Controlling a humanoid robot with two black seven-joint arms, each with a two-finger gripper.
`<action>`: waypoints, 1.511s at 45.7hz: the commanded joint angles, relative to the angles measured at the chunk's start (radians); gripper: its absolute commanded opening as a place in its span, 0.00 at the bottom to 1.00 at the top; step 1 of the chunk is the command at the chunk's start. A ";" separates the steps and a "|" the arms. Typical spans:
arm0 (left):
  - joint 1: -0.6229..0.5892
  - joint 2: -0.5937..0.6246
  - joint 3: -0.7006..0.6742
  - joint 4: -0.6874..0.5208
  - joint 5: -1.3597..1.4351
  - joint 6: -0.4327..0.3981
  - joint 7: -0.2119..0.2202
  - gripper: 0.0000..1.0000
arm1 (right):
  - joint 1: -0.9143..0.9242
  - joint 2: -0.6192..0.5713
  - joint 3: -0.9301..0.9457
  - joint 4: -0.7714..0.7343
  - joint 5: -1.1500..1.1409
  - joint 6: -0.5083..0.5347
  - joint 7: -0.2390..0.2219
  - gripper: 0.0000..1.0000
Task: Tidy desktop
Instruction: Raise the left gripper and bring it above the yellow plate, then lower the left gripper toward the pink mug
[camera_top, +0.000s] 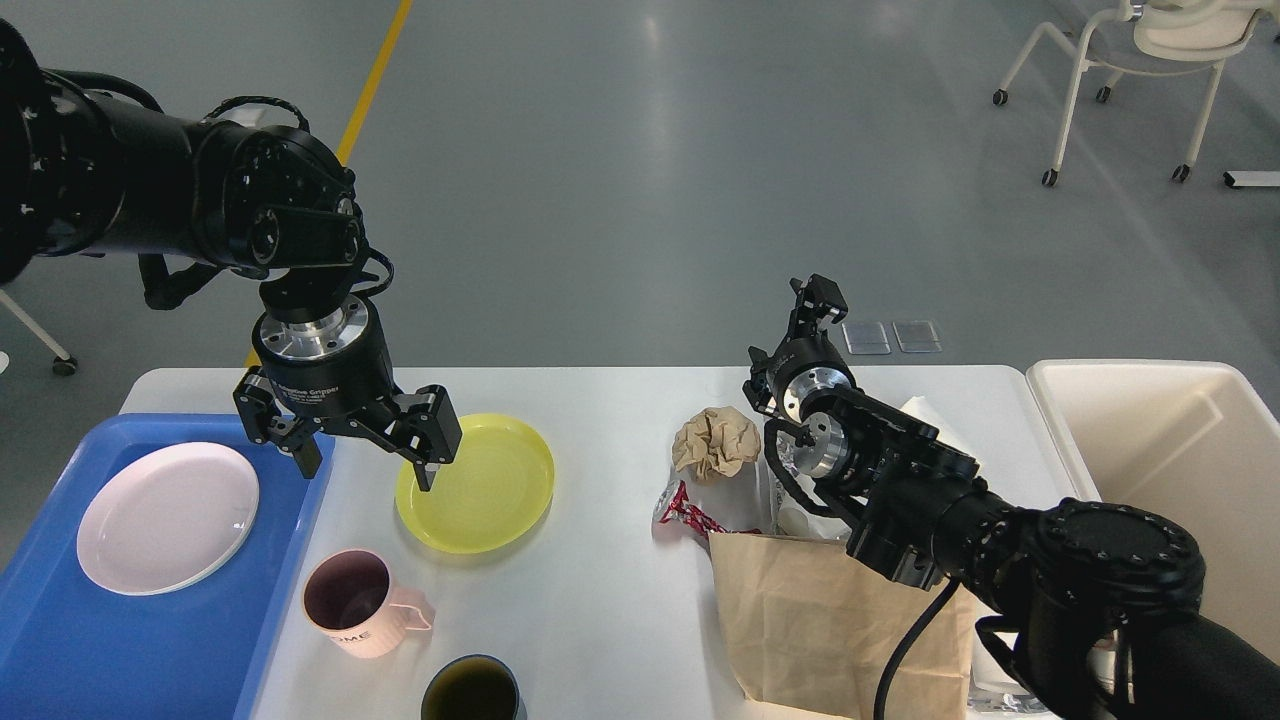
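Tabletop (600, 420) fills the lower view, w/ the yellow plate (475, 497) as ref. Left of it: blue tray (130, 650) already holding a white plate (167, 517), likely the dish drop-off. Left gripper (365, 455) hangs wrist-down over the yellow plate's left rim, fingers spread, empty. Right of plate: paper trash beside a cream bin (1160, 450). Right gripper (818, 300) points away, raised; finger state can't be told.

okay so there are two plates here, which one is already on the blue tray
The white plate. It lies on the blue tray, while the yellow plate sits on the desktop.
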 joint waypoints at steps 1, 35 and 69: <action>0.000 0.036 0.006 0.000 0.000 0.000 0.000 1.00 | 0.000 0.000 0.000 -0.001 0.000 0.000 0.000 1.00; 0.212 0.168 0.037 0.017 0.000 0.012 0.006 1.00 | 0.000 0.000 0.000 0.000 0.000 0.000 0.000 1.00; 0.333 0.162 0.054 0.032 0.003 0.142 0.031 1.00 | 0.002 0.000 0.000 0.000 0.000 0.000 0.000 1.00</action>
